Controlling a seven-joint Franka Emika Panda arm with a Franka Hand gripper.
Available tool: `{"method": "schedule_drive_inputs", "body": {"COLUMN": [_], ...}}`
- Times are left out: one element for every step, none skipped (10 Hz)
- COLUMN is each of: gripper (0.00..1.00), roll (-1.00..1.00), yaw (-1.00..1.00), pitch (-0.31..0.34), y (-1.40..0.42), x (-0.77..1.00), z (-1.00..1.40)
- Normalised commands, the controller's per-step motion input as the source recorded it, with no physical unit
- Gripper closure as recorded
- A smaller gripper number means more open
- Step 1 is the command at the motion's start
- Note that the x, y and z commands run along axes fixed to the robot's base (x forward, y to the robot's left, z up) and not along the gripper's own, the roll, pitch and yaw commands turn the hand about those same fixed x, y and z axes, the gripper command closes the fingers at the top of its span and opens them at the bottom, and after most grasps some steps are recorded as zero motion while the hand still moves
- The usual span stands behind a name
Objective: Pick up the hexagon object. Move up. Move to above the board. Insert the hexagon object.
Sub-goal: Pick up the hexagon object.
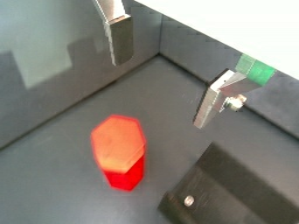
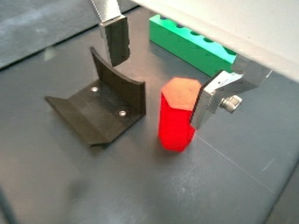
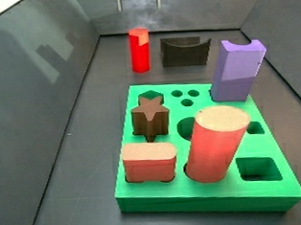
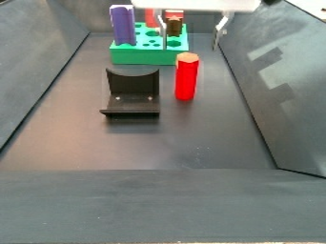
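In a wrist view I look down on the slim, bright red hexagon object standing upright on the dark grey tray floor, with my gripper hovering above it, its flat silver fingers spread wide and holding nothing. The dark L-shaped fixture sits just beside the hexagon object, and a sliver of something green shows behind one finger. In a wrist view from the opposite angle the hexagon object stands between the fixture and one finger, which is very near it though I cannot tell whether it touches; the gripper has its jaws apart, and the board lies beyond. In a side view the hexagon object is beside the fixture, apart from the board, which carries a tall purple block, a thick salmon-red cylinder and other pieces. In a side view from the far end, the hexagon object stands right beside the fixture. I judge nothing is done yet: grasp, lift, transfer and insertion all remain.
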Motion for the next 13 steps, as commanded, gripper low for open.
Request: {"method": "schedule_drive_inputs", "body": {"gripper": [0.00,0.00,0.00,0.00,0.00,0.00,0.00,0.00,1.00,1.00,1.00,1.00,1.00], "roll": [0.00,0.00,0.00,0.00,0.00,0.00,0.00,0.00,0.00,0.00,0.00,0.00,0.00], "yaw": [0.08,0.08,0.09,0.07,0.05,0.05,0.00,0.00,0.00,0.00,0.00,0.00,0.00], "pitch": [-0.251,-0.299,-0.300,-0.286,-0.266,-0.249,-0.174,0.000,0.000,0.000,0.000,0.000,0.000], "y": [-0.35,-0.35,-0.35,-0.36,-0.34,-0.28,-0.15,0.00,0.00,0.00,0.00,0.00,0.00], "x": [0.00,0.00,0.00,0.00,0.00,0.00,-0.09,0.00,0.00,0.00,0.00,0.00,0.00], "z": [-0.53,-0.47,-0.49,-0.51,-0.57,-0.68,-0.52,0.00,0.00,0.00,0.00,0.00,0.00]}}
